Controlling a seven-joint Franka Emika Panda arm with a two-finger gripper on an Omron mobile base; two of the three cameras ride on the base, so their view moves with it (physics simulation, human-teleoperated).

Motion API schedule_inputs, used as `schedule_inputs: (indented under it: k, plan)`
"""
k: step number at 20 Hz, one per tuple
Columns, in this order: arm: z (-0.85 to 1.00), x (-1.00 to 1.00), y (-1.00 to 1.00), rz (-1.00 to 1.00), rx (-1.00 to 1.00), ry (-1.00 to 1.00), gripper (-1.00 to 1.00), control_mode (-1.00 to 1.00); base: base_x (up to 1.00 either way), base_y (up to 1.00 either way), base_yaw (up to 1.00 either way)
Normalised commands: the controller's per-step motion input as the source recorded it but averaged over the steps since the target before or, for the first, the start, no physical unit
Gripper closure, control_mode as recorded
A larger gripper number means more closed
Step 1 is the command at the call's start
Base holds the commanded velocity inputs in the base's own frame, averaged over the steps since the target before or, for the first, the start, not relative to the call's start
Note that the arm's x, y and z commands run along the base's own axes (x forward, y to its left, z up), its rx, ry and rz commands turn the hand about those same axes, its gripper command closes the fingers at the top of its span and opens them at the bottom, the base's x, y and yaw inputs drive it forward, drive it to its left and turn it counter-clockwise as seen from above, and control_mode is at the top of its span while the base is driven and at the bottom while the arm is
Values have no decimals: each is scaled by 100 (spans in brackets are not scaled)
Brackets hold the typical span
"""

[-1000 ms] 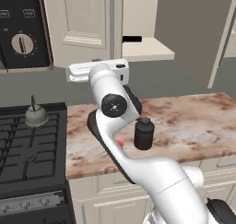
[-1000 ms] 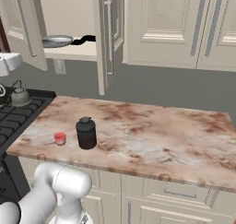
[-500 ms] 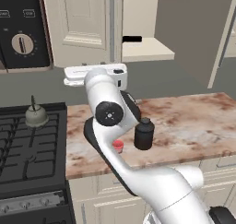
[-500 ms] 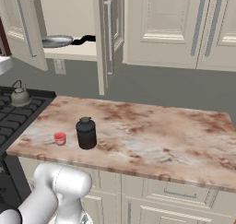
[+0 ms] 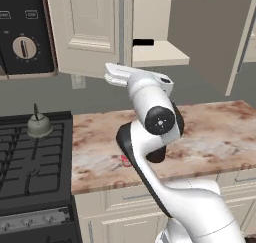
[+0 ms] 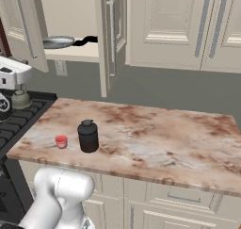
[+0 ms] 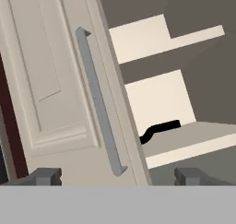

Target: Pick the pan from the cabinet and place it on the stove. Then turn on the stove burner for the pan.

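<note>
The silver-grey pan lies on the shelf of the open cabinet, its black handle pointing right. In the hand view just the black handle shows, past the edge of the left door and its grey bar handle. My gripper is open, its fingertips wide apart with nothing between them. It hovers below and in front of the shelf, apart from the pan. My white hand is level with the door's lower edge. The black stove lies at the left.
A small grey-green kettle stands on the stove's back right grate. A black jar and a small red thing sit on the marble counter. The right cabinet door juts forward. A black dial panel hangs above the stove.
My hand swung slightly left, then back to the right towards the cabinet opening. The pan and the doors have not moved.
</note>
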Motion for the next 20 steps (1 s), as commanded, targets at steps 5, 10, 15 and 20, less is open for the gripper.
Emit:
schedule_inputs:
  k: [5,10,15,20]
  plan:
    - [2,-19,-62,0,23,3,-100,-100,0,0,0]
    - [0,-10,-50,1,22,4,-100,-100,0,0,0]
    - [1,2,-32,8,17,7,-100,-100,0,0,0]
    - [0,13,-16,14,17,6,-100,-100,0,0,0]
